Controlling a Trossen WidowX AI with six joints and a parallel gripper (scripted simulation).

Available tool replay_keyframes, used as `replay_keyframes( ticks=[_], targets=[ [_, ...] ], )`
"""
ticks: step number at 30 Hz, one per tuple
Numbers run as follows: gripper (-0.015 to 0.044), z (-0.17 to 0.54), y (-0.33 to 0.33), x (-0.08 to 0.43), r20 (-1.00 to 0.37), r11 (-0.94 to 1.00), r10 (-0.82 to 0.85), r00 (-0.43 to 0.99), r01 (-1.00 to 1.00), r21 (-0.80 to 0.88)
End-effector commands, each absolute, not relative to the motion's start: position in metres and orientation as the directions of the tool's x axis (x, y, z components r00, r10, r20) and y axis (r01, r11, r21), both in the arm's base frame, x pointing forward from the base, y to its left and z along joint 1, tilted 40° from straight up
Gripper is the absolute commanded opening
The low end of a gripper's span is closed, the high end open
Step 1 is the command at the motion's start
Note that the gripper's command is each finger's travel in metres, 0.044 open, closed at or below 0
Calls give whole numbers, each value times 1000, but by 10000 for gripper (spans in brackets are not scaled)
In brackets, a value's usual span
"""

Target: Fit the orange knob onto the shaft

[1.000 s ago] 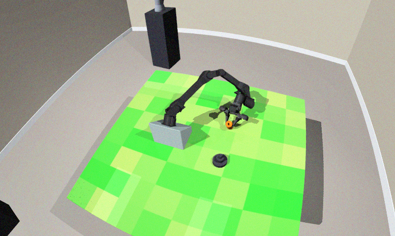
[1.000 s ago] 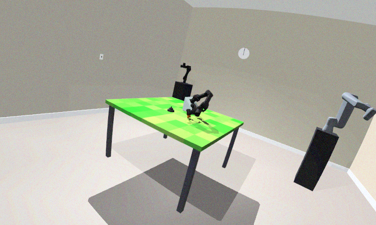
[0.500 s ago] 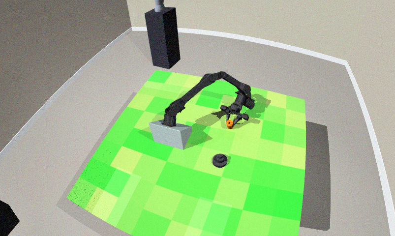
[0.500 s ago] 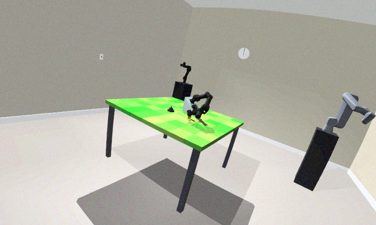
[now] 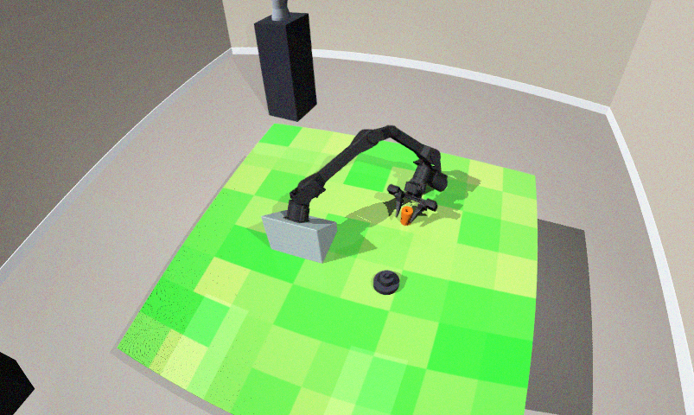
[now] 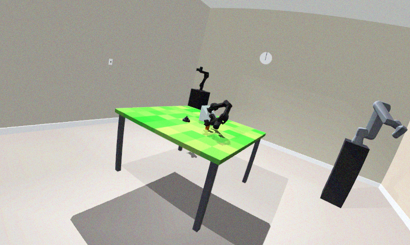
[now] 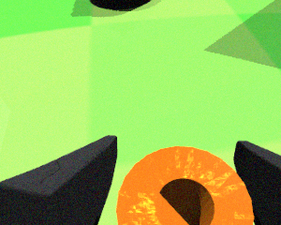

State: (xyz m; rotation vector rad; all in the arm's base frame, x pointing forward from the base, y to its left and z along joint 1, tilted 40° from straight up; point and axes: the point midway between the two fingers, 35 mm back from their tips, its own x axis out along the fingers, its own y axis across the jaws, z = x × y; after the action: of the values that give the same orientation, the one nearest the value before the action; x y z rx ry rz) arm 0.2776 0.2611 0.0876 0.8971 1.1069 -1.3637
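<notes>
The orange knob (image 5: pixel 405 218) (image 6: pixel 207 128) (image 7: pixel 136 197) stands upright on the table between my fingers, its hole facing up. In the wrist view the hole's flat side runs diagonally, from upper left to lower right. My gripper (image 5: pixel 405 215) (image 7: pixel 175 148) is open around the knob; a gap shows at the left finger, while the right finger is very close to the knob's edge. The dark round pedestal (image 5: pixel 385 289) (image 6: pixel 186 120) (image 7: pixel 121 4) stands apart from the knob, nearer the front in the top view, with the shaft pointing up. The shaft's flat side cannot be made out.
The arm's pale grey base block (image 5: pixel 298 241) (image 6: pixel 204 114) stands on the green checkered table (image 5: pixel 334 318) (image 6: pixel 170 121), left of the knob in the top view. Other arms on black stands (image 5: pixel 286 67) (image 6: pixel 345 173) (image 6: pixel 198 98) are off the table.
</notes>
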Motion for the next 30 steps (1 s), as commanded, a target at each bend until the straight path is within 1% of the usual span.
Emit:
replay_keyframes(
  ticks=[1, 16, 23, 30],
  targets=[
    [260, 87, 261, 277, -954, 48, -282, -104, 991, -122],
    [260, 87, 261, 277, -954, 48, -282, -104, 991, -122],
    [440, 87, 261, 277, -954, 48, -282, -104, 991, -122],
    [440, 96, 254, 279, -957, 51, -273, -93, 992, -111]
  ],
)
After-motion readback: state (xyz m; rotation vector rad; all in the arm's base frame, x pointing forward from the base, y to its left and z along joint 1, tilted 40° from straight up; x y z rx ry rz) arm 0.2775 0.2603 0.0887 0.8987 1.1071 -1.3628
